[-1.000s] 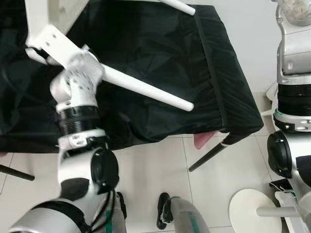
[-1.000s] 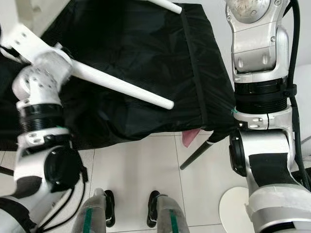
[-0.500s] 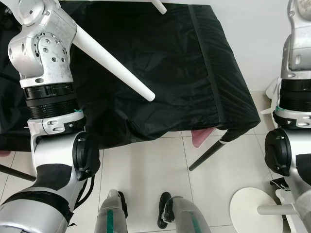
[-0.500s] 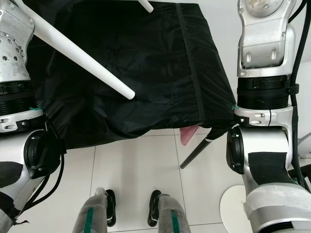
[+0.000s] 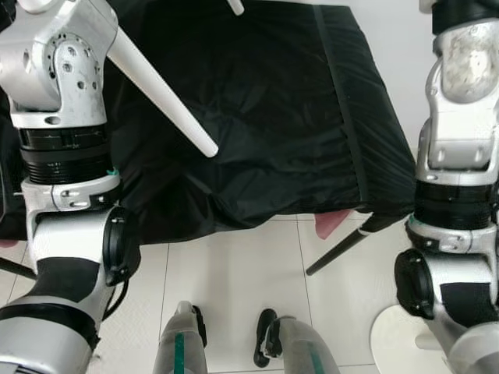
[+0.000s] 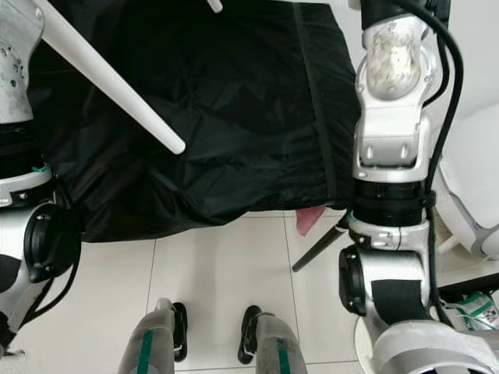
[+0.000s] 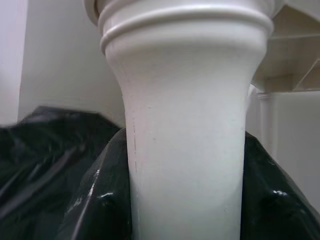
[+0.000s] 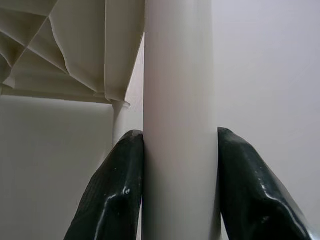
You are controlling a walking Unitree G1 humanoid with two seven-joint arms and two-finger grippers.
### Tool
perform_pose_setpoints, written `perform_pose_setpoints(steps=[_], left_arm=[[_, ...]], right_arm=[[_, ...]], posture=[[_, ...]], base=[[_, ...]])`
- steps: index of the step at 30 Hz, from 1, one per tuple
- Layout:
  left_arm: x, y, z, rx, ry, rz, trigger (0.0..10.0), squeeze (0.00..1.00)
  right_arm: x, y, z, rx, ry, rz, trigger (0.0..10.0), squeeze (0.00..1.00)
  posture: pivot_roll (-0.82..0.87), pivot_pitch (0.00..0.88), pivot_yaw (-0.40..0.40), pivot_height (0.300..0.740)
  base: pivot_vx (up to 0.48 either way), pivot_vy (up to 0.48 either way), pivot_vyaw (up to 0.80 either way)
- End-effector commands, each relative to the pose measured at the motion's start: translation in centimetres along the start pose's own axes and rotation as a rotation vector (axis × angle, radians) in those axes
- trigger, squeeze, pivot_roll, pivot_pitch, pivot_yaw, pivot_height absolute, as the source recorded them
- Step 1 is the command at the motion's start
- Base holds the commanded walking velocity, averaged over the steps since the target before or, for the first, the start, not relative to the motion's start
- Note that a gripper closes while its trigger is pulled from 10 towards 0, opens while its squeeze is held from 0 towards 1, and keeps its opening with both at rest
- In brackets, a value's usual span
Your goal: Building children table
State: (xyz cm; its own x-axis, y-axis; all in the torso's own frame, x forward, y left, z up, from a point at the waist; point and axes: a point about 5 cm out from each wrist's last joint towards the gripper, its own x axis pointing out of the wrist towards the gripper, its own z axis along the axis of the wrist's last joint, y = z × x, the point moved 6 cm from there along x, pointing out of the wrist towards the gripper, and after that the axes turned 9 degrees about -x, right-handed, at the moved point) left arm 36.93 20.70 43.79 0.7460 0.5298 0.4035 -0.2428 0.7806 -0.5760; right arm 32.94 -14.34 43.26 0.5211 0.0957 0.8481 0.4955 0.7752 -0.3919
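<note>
left gripper (image 7: pixel 182 210) pinching one white table leg (image 7: pixel 182 125); right gripper (image 8: pixel 180 200) clamping another leg (image 8: pixel 177 100) | lifting on the left is raising tabletop underside (image 8: pixel 75 45) above black cloth (image 5: pixel 273 117)

Table legs (image 5: pixel 164 101): plain white, between glossy black fingers (image 8: pixel 115 200) of each claw. Table underside (image 8: pixel 75 45): off-white, ribbed. Cloth-covered surface (image 5: pixel 273 117): black, creased. Floor (image 5: pixel 234 280): pale tiles, grey grout. Arms (image 5: pixel 62 78): silver with black bands.
</note>
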Motion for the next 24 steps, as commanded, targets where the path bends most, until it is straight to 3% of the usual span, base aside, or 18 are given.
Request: perform_pose_setpoints(steps=[1, 3, 4, 5, 6, 8, 11, 13, 15, 16, 17, 18, 19, 20, 21, 22, 24], left_arm=[[-3.2, -7.6, 6.4, -0.071, -0.196, -0.561, 0.0, 0.0], [-4.4, -8.3, 5.9, -0.052, -0.195, -0.612, 0.0, 0.0], [-4.4, -8.3, 5.9, -0.052, -0.195, -0.612, 0.0, 0.0], [-6.1, -9.5, 4.0, -0.018, -0.142, -0.676, 0.0, 0.0], [-6.1, -9.5, 4.0, -0.018, -0.142, -0.676, 0.0, 0.0], [-7.0, -9.8, 2.6, 0.021, -0.105, -0.697, 0.0, 0.0], [-7.2, -9.4, 1.6, 0.032, -0.076, -0.698, 0.0, 0.0], [-7.1, -9.0, 0.5, 0.06, -0.047, -0.691, 0.0, 0.0], [-7.2, -8.9, -0.1, 0.065, -0.027, -0.7, 0.0, 0.0], [-7.3, -8.8, -1.2, 0.093, 0.008, -0.712, 2.8, 0.0], [-7.3, -8.8, -1.2, 0.093, 0.008, -0.712, 2.8, 0.0], [-7.2, -8.4, -2.0, 0.124, 0.03, -0.701, 10.0, 0.0], [-7.1, -8.0, -2.5, 0.143, 0.047, -0.691, 10.0, 0.0], [-7.1, -7.7, -3.2, 0.153, 0.072, -0.685, 10.0, 0.0], [-7.1, -7.4, -3.4, 0.158, 0.084, -0.676, 10.0, 0.0], [-7.2, -7.2, -3.8, 0.149, 0.107, -0.677, 10.0, 1.0], [-7.2, -7.1, -4.1, 0.142, 0.122, -0.678, 10.0, 1.0]], right_arm=[[-0.8, -0.8, -1.7, 0.026, 0.079, -0.062, 0.0, 0.0], [-3.2, 0.6, -5.2, 0.131, 0.252, -0.061, 0.0, 0.0], [-3.2, 0.6, -5.2, 0.131, 0.252, -0.061, 0.0, 0.0], [-7.0, 2.8, -8.8, 0.215, 0.452, -0.03, 0.0, 0.0], [-7.0, 2.8, -8.8, 0.215, 0.452, -0.03, 0.0, 0.0], [-9.1, 3.8, -9.9, 0.283, 0.545, -0.02, 0.0, 0.0], [-9.5, 4.7, -9.5, 0.319, 0.536, 0.024, 0.0, 0.0], [-10.9, 5.8, -10.6, 0.386, 0.615, 0.042, 0.0, 0.0], [-11.6, 6.2, -11.1, 0.386, 0.645, 0.054, 0.0, 0.0], [-12.8, 7.2, -11.7, 0.423, 0.702, 0.081, 0.0, 0.0], [-12.8, 7.2, -11.7, 0.423, 0.702, 0.081, 0.0, 0.0], [-13.1, 7.6, -11.7, 0.442, 0.713, 0.093, 1.9, 0.0], [-13.2, 7.9, -11.7, 0.445, 0.719, 0.102, 4.0, 0.0], [-13.2, 8.0, -11.6, 0.459, 0.719, 0.101, 10.0, 0.0], [-13.2, 8.0, -11.6, 0.47, 0.722, 0.099, 10.0, 0.7], [-13.2, 8.0, -11.6, 0.48, 0.724, 0.096, 10.0, 1.0], [-13.1, 8.0, -11.7, 0.487, 0.726, 0.094, 10.0, 1.0]], posture=[[-0.05, 0.112, 0.037, 0.74], [-0.05, 0.119, 0.031, 0.74], [-0.05, 0.119, 0.031, 0.74], [-0.04, 0.123, 0.025, 0.74], [-0.04, 0.123, 0.025, 0.74], [-0.04, 0.131, 0.024, 0.74], [-0.04, 0.133, 0.028, 0.74], [-0.04, 0.137, 0.027, 0.74], [-0.04, 0.137, 0.027, 0.74], [-0.03, 0.14, 0.029, 0.74], [-0.03, 0.14, 0.029, 0.74], [-0.03, 0.139, 0.03, 0.74], [-0.03, 0.139, 0.03, 0.74], [-0.03, 0.136, 0.031, 0.74], [-0.03, 0.136, 0.031, 0.74], [-0.03, 0.136, 0.031, 0.74], [-0.03, 0.136, 0.031, 0.74]], base=[[0.0, 0.0, 0.0], [0.0, 0.0, 0.0], [0.0, 0.0, 0.0], [0.0, 0.0, 0.0], [0.0, 0.0, 0.0], [0.0, 0.0, 0.0], [0.0, 0.0, 0.0], [0.0, 0.0, 0.0], [0.0, 0.0, 0.0], [0.0, 0.0, 0.0], [0.0, 0.0, 0.0], [0.0, 0.0, 0.0], [0.0, 0.0, 0.0], [0.0, 0.0, 0.0], [0.0, 0.0, 0.0], [0.0, 0.0, 0.0], [0.0, 0.0, 0.0]])
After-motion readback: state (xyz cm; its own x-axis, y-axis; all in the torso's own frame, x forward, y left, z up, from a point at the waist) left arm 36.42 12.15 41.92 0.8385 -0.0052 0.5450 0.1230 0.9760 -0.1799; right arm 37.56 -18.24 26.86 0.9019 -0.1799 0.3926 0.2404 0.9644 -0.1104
